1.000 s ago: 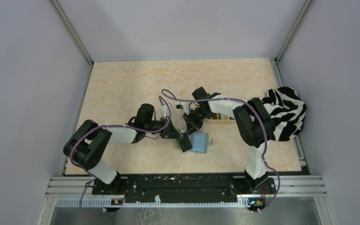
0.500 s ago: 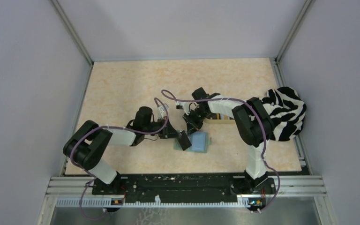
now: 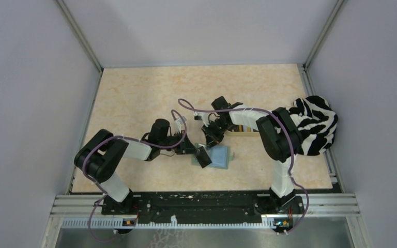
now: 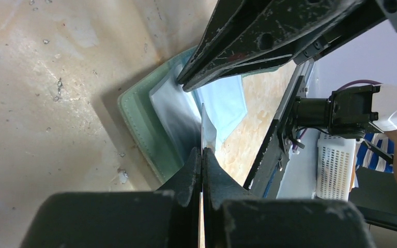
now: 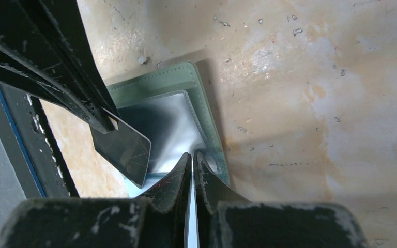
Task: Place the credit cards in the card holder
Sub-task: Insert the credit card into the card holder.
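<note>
**Card poised at the pocket — little room for error**

The left gripper [image 4: 201, 156] has its fingers pressed together on one credit card [image 5: 123, 147], a dark one pinched near a single end. The rest of the card hangs free and tilted just above the open card holder [image 5: 199, 88]. The holder lies flat on the table [image 3: 134, 93], near the middle and between the two arms, with its grey inner pocket [image 5: 168, 124] facing up. The right gripper [image 5: 192, 159] is closed too. Its tips sit at the holder's edge, apparently nipping a thin pale leaf of it, though the wrist views do not make that grip certain. No other cards can be made out.

The main risk is a miss at the pocket mouth. The card comes in at a slant, so a corner could catch on the stitched lip or ride over the pocket instead of sliding into it. With such a short pinch at one end, any snag would likely swivel the card between the fingers or pull it loose.

The second risk is the holder itself — it looks light and the table smooth. If the right gripper's hold is slight or slackens, a push from the card could shove the holder away or fold it shut.

Both sets of fingers crowd the same corner, so a small sideways correction could knock one against the other.
</note>
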